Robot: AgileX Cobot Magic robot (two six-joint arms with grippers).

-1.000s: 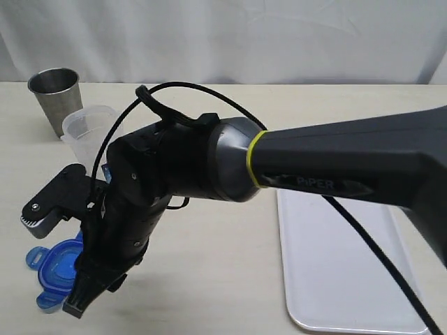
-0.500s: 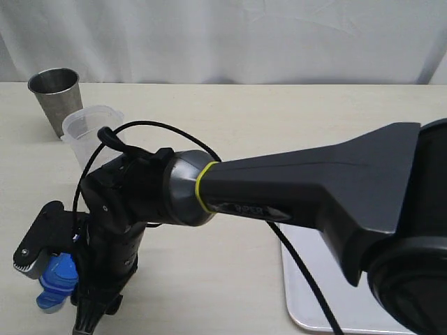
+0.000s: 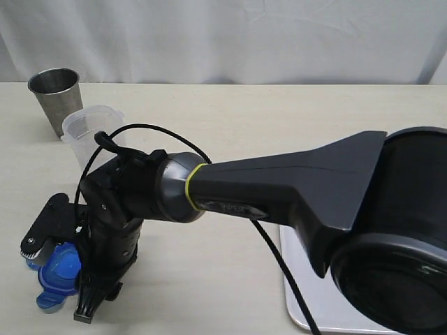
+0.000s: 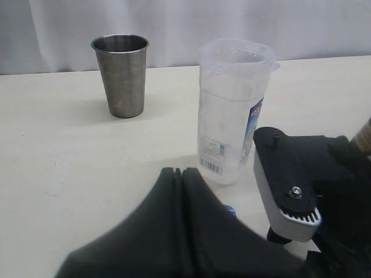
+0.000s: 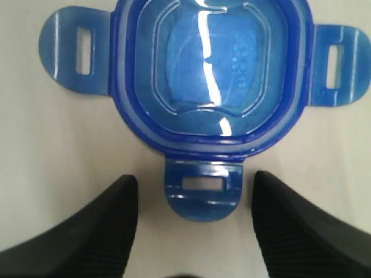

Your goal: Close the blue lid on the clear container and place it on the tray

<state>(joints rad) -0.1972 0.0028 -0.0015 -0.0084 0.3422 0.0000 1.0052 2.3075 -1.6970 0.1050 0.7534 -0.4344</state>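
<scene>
One steel cup (image 3: 54,98) beside clear container (image 3: 84,136), right arm (image 3: 279,188) overlapping blue lid (image 3: 59,269)

Seen from above, the exterior camera looks across the bench (image 3: 230,118) toward a white curtain (image 3: 230,35), with the right arm (image 3: 279,188) looming close to its lens. The left wrist camera sits low, facing that curtain past the metal cup (image 4: 120,75) and the clear container (image 4: 232,110), both shared with the exterior view. The right wrist camera stares straight down, very near, at the blue lid (image 5: 211,75) beyond the right gripper (image 5: 194,188).
</scene>
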